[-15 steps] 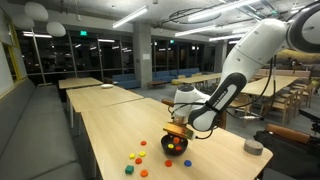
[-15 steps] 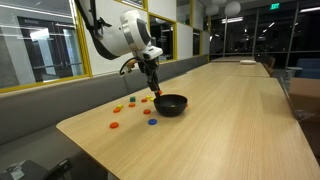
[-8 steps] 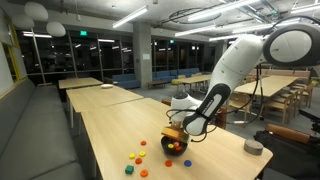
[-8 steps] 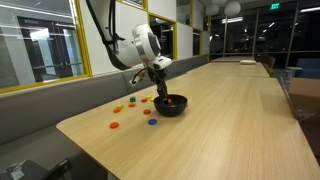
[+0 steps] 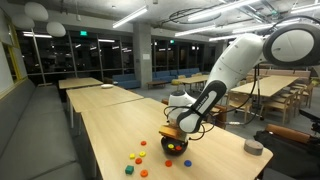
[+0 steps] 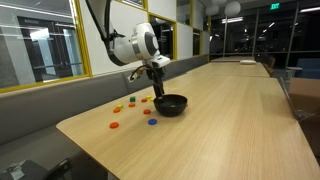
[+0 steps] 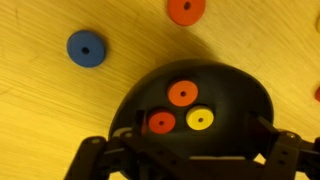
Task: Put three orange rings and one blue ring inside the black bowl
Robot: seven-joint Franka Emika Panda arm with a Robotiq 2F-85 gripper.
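In the wrist view the black bowl [image 7: 240, 88] sits right under my gripper [image 7: 197, 127], whose jaws stand open and empty on either side of it. Two orange rings [image 7: 181, 93] [image 7: 161, 122] and a yellow ring [image 7: 199, 120] lie inside the bowl. On the table beyond the bowl are a blue ring [image 7: 86, 47] and another orange ring [image 7: 184, 11]. Both exterior views show the gripper [image 5: 176, 133] [image 6: 157, 88] hanging just above the bowl [image 5: 177, 150] [image 6: 172, 107].
Several loose coloured rings [image 5: 135, 160] [image 6: 128, 106] lie scattered on the long wooden table beside the bowl, with a blue one [image 6: 152, 122] near the bowl. A low grey round thing [image 5: 254, 147] sits near the table's far edge.
The arm has moved over the bowl and come down a little. The jaws, partly closed a second ago, now stand open above the bowl.
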